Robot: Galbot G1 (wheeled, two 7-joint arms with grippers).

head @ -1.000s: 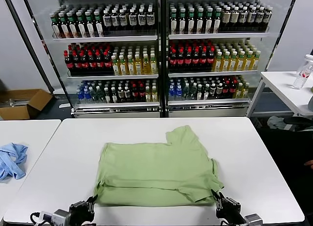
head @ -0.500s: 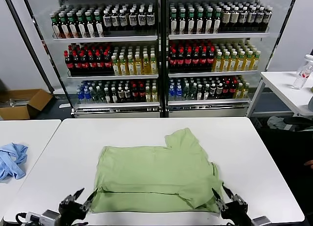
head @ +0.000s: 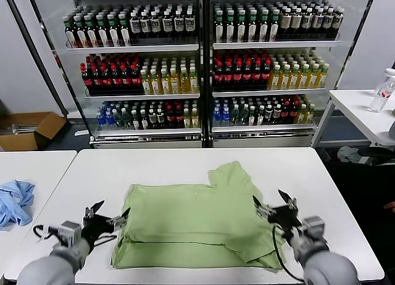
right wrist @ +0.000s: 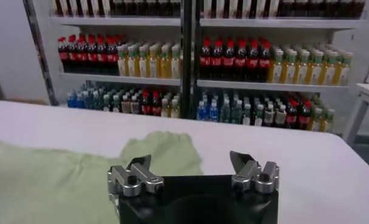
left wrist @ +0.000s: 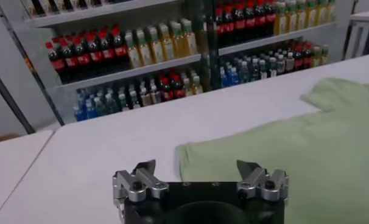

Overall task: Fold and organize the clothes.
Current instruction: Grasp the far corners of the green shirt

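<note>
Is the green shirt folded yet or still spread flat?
Partly folded. The green shirt lies doubled on the white table, a layered edge along its near side; one sleeve sticks out behind. Both end effectors are open, off it.

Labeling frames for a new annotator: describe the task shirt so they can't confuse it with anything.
Start at the large white table before the drink coolers. The light green shirt lies folded across its middle, between the open left gripper and open right gripper. The only other fabric, a crumpled blue cloth, sits on the neighbouring table.
</note>
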